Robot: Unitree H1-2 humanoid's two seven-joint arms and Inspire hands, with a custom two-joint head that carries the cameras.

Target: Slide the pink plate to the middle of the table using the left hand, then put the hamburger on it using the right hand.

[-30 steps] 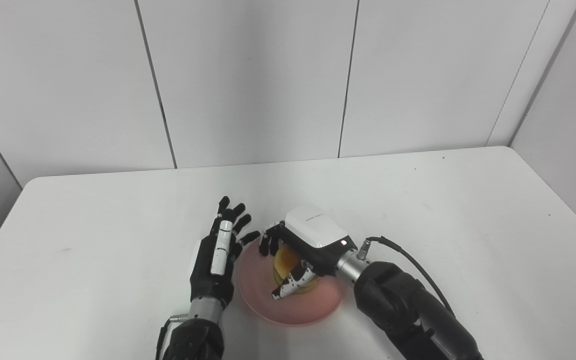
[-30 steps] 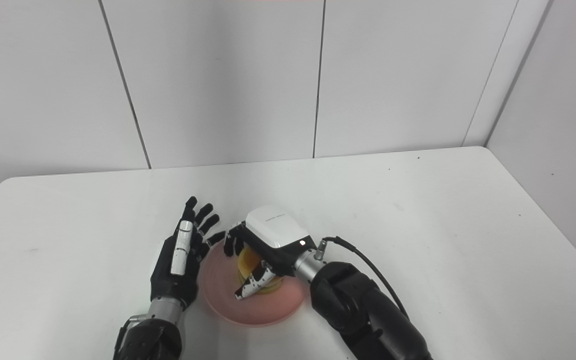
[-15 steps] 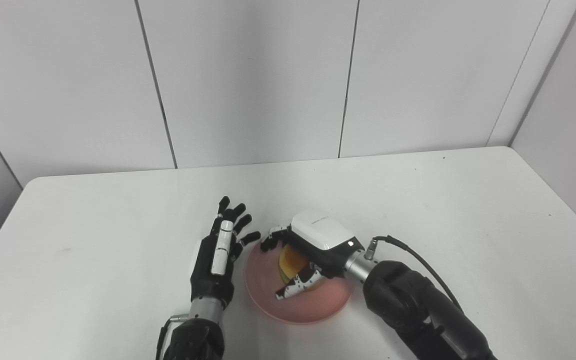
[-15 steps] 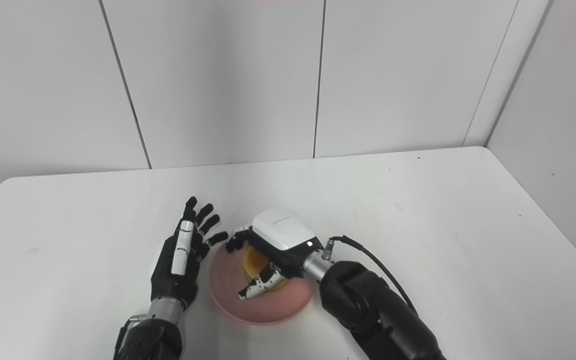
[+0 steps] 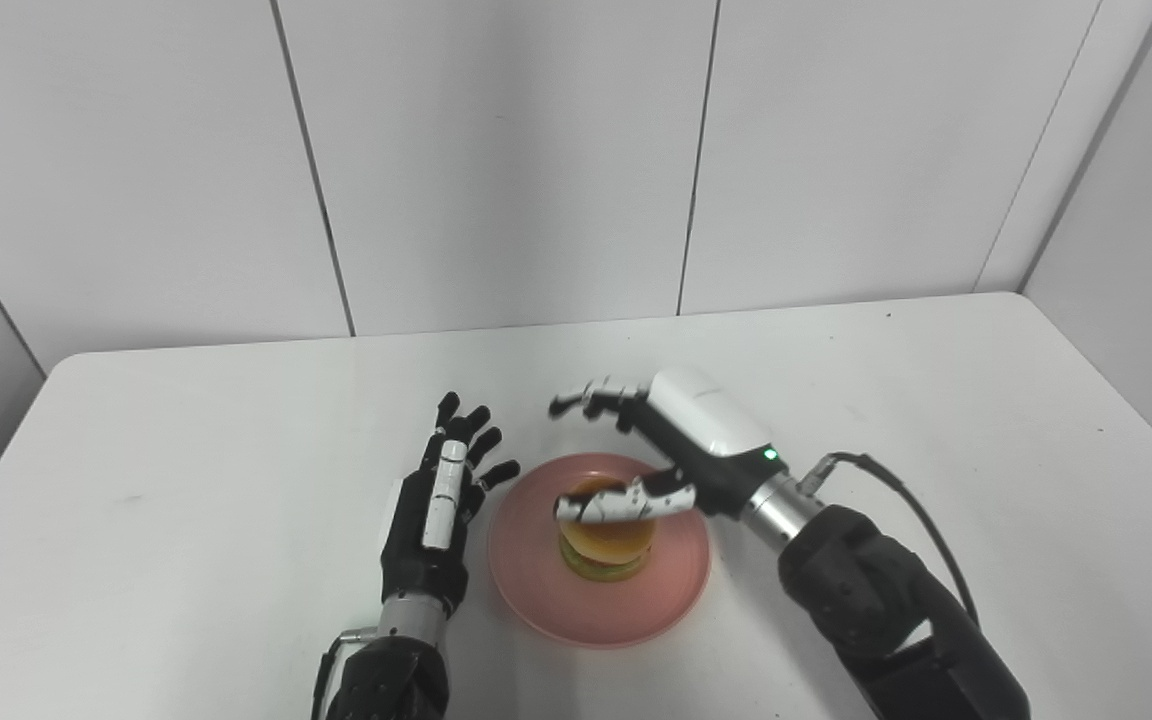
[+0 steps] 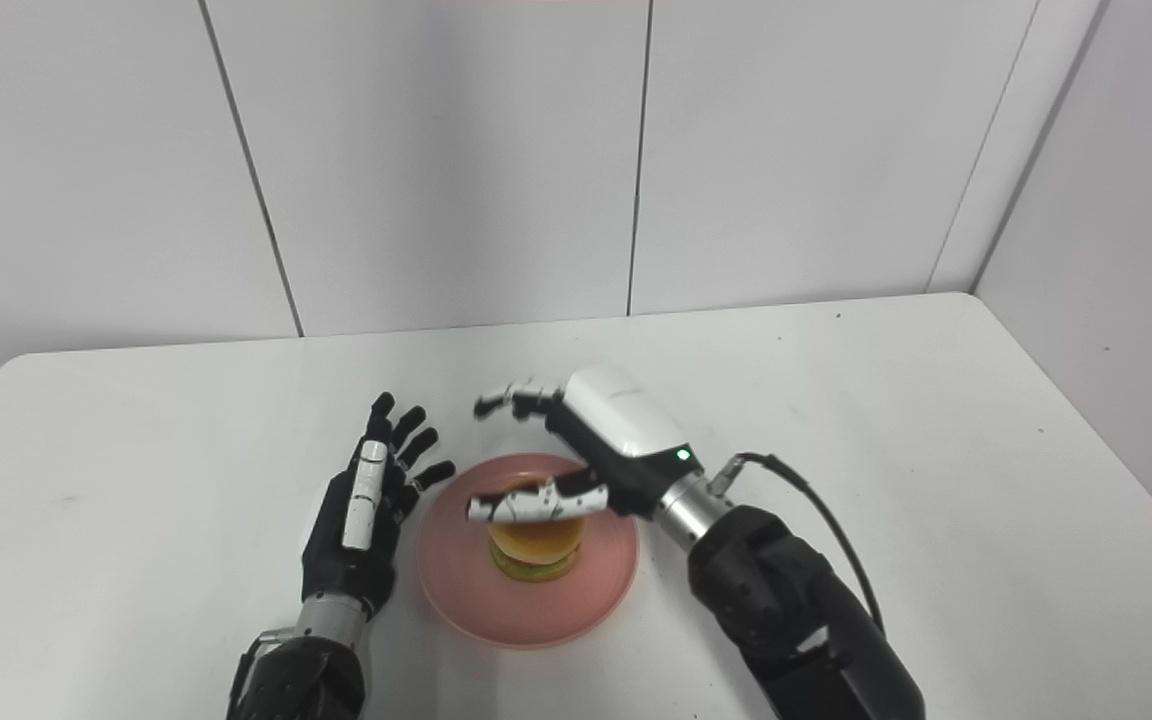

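The hamburger (image 5: 604, 545) stands upright on the pink plate (image 5: 546, 590), a little toward the far side of its middle, and the plate lies on the white table (image 5: 186, 520) in the near middle part. The right hand (image 5: 681, 450) is released: it is lifted above the plate with the fingers (image 5: 586, 398) spread over the far rim and the thumb (image 5: 608, 506) stretched just over the top bun. From these views it is not possible to tell if the thumb touches the bun or only passes in front of it. The left hand (image 5: 436, 500) is turned on its edge just beside the left rim of the plate, open and holding nothing, with its fingertips near the rim. The placing looks done, so what remains seems to be only to take the right hand away. The risk here is the thumb: if the hand goes back low and toward the near side, the thumb may catch the top bun and tip the hamburger over or push it off the plate. The right forearm (image 5: 866, 590) is also close to the right rim, so a careless pull could move the plate from the middle. The left hand can do the same if it slides to the right.
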